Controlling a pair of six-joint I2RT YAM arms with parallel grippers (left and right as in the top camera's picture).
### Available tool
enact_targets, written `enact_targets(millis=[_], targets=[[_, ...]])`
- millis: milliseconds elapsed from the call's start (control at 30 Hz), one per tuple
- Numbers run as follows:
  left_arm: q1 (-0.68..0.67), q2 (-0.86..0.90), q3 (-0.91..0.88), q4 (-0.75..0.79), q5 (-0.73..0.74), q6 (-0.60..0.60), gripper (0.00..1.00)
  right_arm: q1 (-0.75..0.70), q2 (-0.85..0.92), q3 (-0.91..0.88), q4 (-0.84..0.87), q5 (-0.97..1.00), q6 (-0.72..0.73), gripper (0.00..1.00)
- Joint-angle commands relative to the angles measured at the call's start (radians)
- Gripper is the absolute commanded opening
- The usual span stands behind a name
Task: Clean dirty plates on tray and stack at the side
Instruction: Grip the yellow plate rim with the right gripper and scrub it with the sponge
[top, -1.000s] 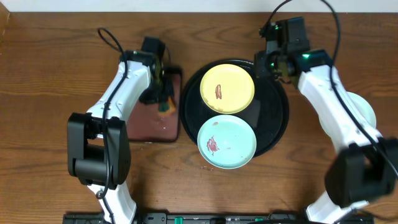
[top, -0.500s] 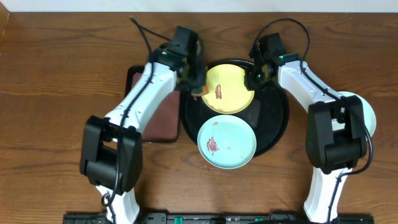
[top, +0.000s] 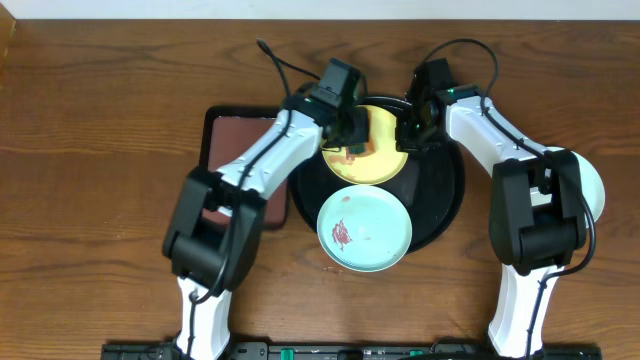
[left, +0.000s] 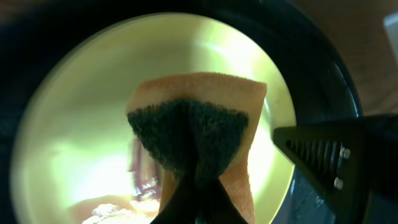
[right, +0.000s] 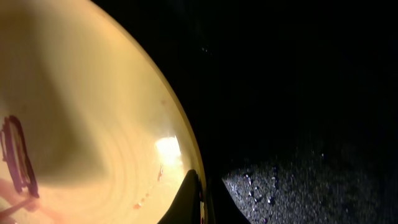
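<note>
Over the yellow plate (top: 382, 165), left hand (left: 193, 186) grips a sponge (left: 196, 121); right hand (right: 198, 198) pinches the plate's rim.

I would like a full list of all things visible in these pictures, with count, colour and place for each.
yellow plate: one, yellow, reddish smear, back of round tray
mint-blue plate: one, smeared, front of round tray, overhanging its rim
second mint-blue plate: one, on the table, partly under the right arm
round tray: one, glossy black, centre
rectangular tray: one, maroon, beside round tray
sponge: one, orange with dark scouring side, over yellow plate
table: one, brown wood
left claw: shut on sponge
right claw: at yellow plate's rim, grip unclear
</note>
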Motion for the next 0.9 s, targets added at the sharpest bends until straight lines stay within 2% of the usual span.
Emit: enact_targets(millis=[0, 200, 400, 633, 767, 867], targets=[[-0.032, 0.04, 0.018, 0.032, 0.043, -0.084, 0.08, 0.002, 0.008, -0.017, -0.04, 0.034, 0.037, 0.01], [-0.038, 0.125, 0.019, 0.081, 0.079, -0.125, 0.08, 0.005, 0.008, -0.017, -0.051, 0.034, 0.033, 0.01], [0.014, 0.142, 0.019, 0.044, -0.097, 0.0, 0.07, 0.007, 0.008, -0.017, -0.053, 0.034, 0.033, 0.01], [0.044, 0.142, 0.028, -0.104, -0.43, 0.189, 0.07, 0.007, 0.008, -0.017, -0.054, 0.034, 0.029, 0.01], [0.035, 0.142, 0.028, -0.115, -0.462, 0.219, 0.07, 0.007, 0.008, -0.017, -0.054, 0.034, 0.029, 0.01], [0.016, 0.145, 0.028, -0.107, -0.419, 0.157, 0.07, 0.007, 0.008, -0.017, -0.054, 0.034, 0.029, 0.01]])
